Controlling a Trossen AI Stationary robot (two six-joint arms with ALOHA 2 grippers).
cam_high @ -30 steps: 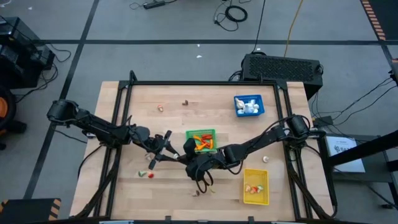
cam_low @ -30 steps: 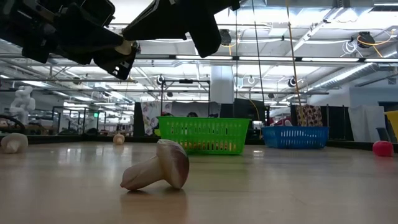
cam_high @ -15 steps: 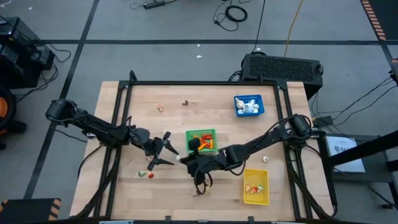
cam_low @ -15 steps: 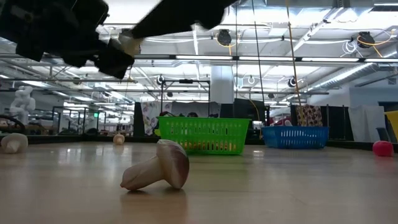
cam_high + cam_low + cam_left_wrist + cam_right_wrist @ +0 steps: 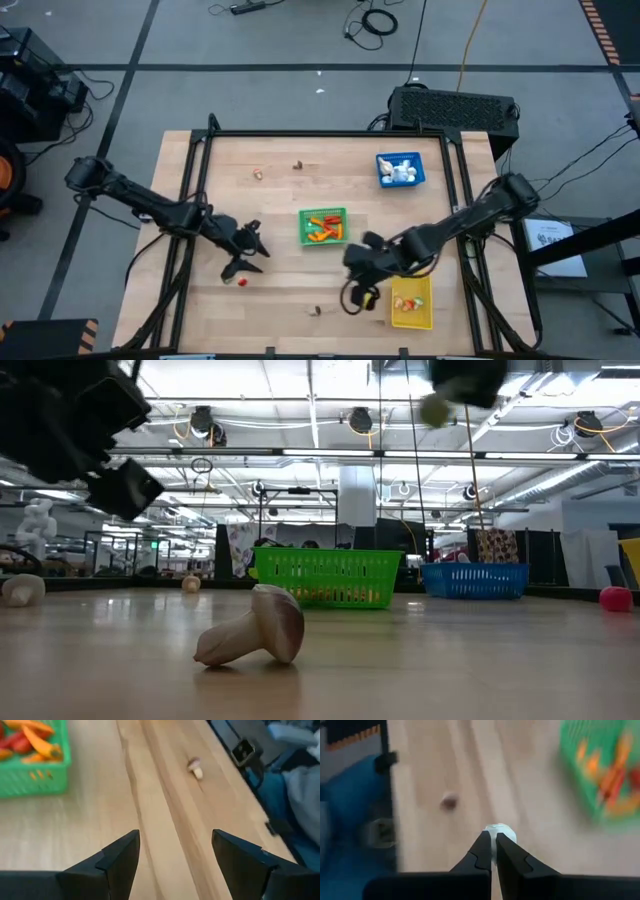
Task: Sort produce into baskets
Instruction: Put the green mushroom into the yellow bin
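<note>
The green basket (image 5: 322, 226) with orange and red pieces stands mid-table, the blue basket (image 5: 400, 168) with white pieces at the far right, and the yellow basket (image 5: 411, 300) at the near right. My right gripper (image 5: 352, 263) is between the green and yellow baskets, high above the table, shut on a small pale round piece (image 5: 501, 831). My left gripper (image 5: 175, 855) is open and empty, left of the green basket (image 5: 30, 765), just above a red piece (image 5: 241, 282). A toy mushroom (image 5: 316, 311) lies on its side near the front edge. My right gripper pinches the pale round piece (image 5: 503, 833) between its two fingertips (image 5: 482, 845). The piece sticks out past the tips. In the low view it hangs clear, far above the table, just under the dark gripper (image 5: 436, 408).
Two small pieces (image 5: 258, 174) (image 5: 298, 165) lie on the far part of the table. Another mushroom (image 5: 20, 590) lies at the left of the low view. Black frame rails (image 5: 200, 200) run along the table's sides. A cable loop (image 5: 353, 297) hangs from the right arm.
My right gripper, shut on the pale piece, has gone toward the table's right edge, from in front of the green basket to beside the yellow basket. My left gripper has drawn back toward the table's left and near edges, staying open.
</note>
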